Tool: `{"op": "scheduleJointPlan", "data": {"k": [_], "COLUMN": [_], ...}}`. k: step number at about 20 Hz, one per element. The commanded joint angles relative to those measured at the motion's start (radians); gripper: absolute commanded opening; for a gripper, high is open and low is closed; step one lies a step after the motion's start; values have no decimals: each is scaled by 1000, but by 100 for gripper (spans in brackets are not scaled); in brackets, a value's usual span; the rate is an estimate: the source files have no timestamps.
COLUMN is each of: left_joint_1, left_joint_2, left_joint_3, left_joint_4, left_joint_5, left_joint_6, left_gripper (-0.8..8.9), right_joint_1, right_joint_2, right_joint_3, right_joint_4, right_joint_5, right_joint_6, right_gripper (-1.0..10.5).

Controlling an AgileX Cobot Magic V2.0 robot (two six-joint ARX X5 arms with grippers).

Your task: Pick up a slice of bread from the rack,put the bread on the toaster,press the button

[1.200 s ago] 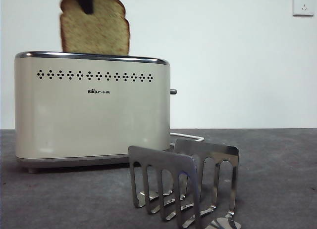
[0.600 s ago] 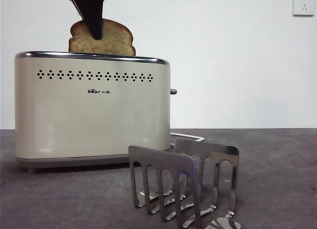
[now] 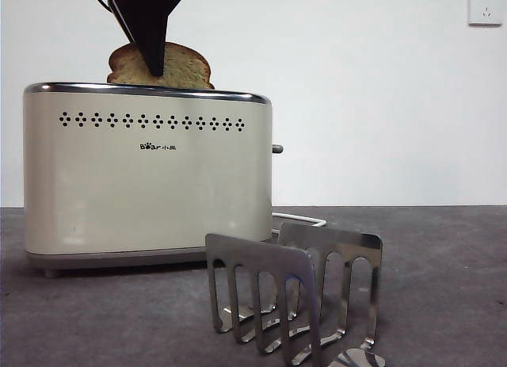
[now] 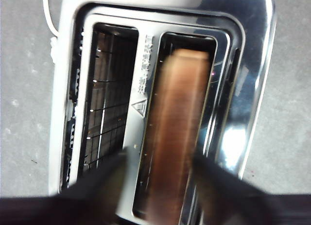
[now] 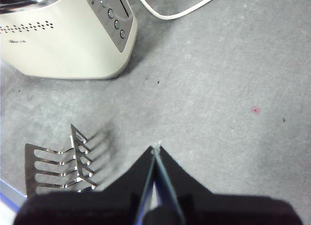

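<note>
Black left gripper (image 3: 150,62) releasing yellowish-tan, brown-crusted slice of bread (image 3: 182,67), half sunk in cream boxy toaster (image 3: 146,185). Right gripper (image 5: 155,152) pressed together, shiny steel rack (image 5: 60,166) at nine o'clock.

The front view is evenly and brightly lit and sharp, with the white wall (image 3: 380,97) nearly blown out, a soft shadow on the tabletop (image 3: 444,288) under the toaster (image 3: 146,177), and pale reflections on the rack (image 3: 293,292). The left wrist view is smeared by motion blur: the bread (image 4: 175,132) is a brownish streak, the fingers (image 4: 104,186) at 6 o'clock are dark and soft-edged, and white glare sits on the chrome rim at 4 o'clock. The right wrist view is clear, with faint rack shadows cast toward 2 o'clock.
</note>
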Motion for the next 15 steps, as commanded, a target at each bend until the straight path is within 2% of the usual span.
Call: {"op": "scheduleJointPlan", "data": {"k": [1,3,4,5,6,7,9,11,13,15], "left_joint_1": [-10,-16,-22,-31,-38,-49,-62,-74,-80,-80], "left_joint_2": [-66,-125,-150,-180,-202,-223,-264,-293,-312,-322], "left_joint_3": [-4,-4,-4,-4,-4,-4,-4,-4,-4,-4], "left_joint_4": [1,1,-3,-13,-28,-35,-35,-35,-35,-35], "left_joint_5": [-3,-1,-1,6,11,35,69,80,88,93], "left_joint_6": [-24,-51,-66,-85,-109,-137,-180,-223,-272,-299], "left_gripper": [288,283,282,268,205,102,-14,-9,-9,-9], "right_joint_1": [0,0,0,0,0,0,0,1,1,1], "right_joint_2": [0,0,1,13,34,74,172,291,426,515], "right_joint_3": [6,6,6,7,9,10,11,13,47,97], "right_joint_4": [48,127,174,238,290,353,491,670,799,818], "right_joint_5": [-3,-4,-12,-40,-85,-172,-346,-496,-586,-621], "right_joint_6": [65,188,225,293,358,423,534,684,811,830], "right_gripper": [-1,-1,-3,-4,-4,-3,-3,-3,-3,-4]}}
